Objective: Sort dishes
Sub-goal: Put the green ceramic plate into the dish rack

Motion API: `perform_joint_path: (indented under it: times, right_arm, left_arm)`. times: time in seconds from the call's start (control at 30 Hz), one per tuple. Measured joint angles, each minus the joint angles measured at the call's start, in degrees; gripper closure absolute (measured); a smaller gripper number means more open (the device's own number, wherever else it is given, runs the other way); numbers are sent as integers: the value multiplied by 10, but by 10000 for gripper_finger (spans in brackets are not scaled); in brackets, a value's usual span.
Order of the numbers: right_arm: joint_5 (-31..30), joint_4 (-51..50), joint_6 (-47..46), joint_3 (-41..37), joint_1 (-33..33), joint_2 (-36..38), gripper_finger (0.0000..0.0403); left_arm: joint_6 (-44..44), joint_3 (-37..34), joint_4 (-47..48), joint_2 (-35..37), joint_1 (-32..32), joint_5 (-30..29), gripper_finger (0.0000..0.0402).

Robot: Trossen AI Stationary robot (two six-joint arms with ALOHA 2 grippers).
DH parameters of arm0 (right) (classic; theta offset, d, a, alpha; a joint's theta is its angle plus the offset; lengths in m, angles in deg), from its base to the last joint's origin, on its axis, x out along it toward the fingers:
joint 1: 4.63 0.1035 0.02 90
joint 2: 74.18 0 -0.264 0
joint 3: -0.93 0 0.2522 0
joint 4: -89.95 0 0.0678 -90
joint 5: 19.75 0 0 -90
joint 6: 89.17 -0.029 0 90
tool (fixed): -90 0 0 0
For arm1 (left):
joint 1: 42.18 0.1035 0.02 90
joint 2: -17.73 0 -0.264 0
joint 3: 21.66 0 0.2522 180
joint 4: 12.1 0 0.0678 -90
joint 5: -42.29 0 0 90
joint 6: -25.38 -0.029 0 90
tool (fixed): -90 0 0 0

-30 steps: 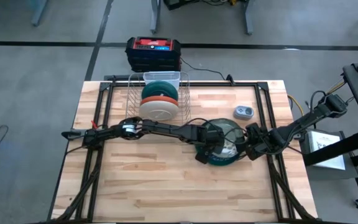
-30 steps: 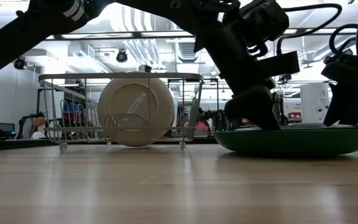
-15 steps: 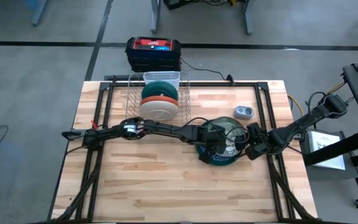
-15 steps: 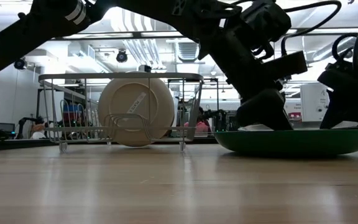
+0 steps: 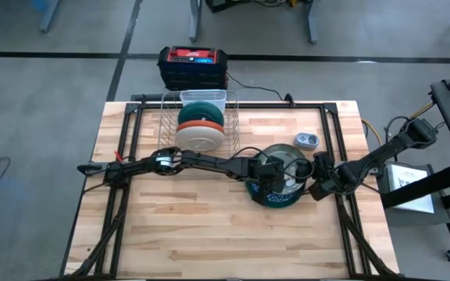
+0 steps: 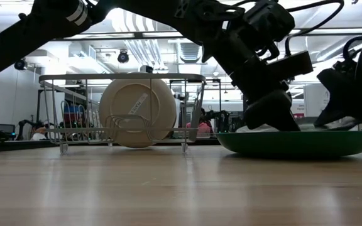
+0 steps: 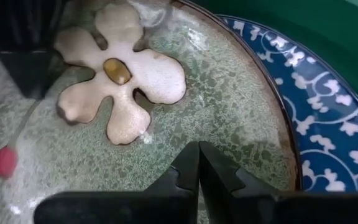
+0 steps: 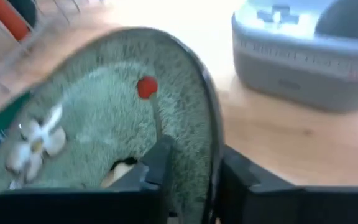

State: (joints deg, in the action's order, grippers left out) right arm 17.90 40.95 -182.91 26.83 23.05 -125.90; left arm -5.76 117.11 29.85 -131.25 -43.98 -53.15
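Observation:
Right of the table's middle lies a stack of dishes. A speckled green plate (image 7: pixel 229 112) with a white flower lies on top of a blue-and-white plate (image 7: pixel 328 124), and both rest in a larger dark green plate (image 6: pixel 300 141). My left gripper (image 7: pixel 198 171) is shut, and its tips are down on the speckled plate's face. My right gripper (image 8: pixel 194 171) comes from the table's right and is closing over that plate's rim. Teal, orange and white dishes stand on edge in the wire rack (image 5: pixel 201 121). My left gripper presses its shut fingertips (image 7: pixel 185 168) down on the speckled plate's face (image 7: pixel 216 134), beside the flower. It slants down from the table's left. The plate lies tilted on the stack under it. My right gripper has the speckled plate's right rim (image 8: pixel 211 143) between its fingers. One finger (image 8: pixel 160 158) is over the plate's face and the other (image 8: pixel 241 177) is outside the rim. It slants down from the table's right.
A small grey round device (image 5: pixel 306 141) sits on the table just beyond the stack, close to my right gripper. The wire rack stands at the far middle, and a red-and-black box (image 5: pixel 194 66) lies past the far edge. Bare wood lies toward the near edge.
My right gripper has rolled at the wrist and nearly closed on the speckled plate's right rim. The speckled plate has slid toward the far side, baring the blue-and-white plate.

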Motion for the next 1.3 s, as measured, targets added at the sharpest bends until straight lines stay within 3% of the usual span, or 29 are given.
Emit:
perform_joint_path:
  times: [0.07,0.4,0.73,1.3]
  right_arm:
    - [-22,4,-9,0,0,1,371]
    - [-38,-32,80,53,2,28,395]
    - [-34,-84,234,135,2,56,401]
    - [-56,-95,402,193,2,57,401]
  left_arm:
    - [0,0,-4,0,0,-1,401]
    - [16,-2,-4,28,0,2,401]
    - [13,-3,-2,75,0,-5,401]
    - [7,-1,66,165,-16,15,401]
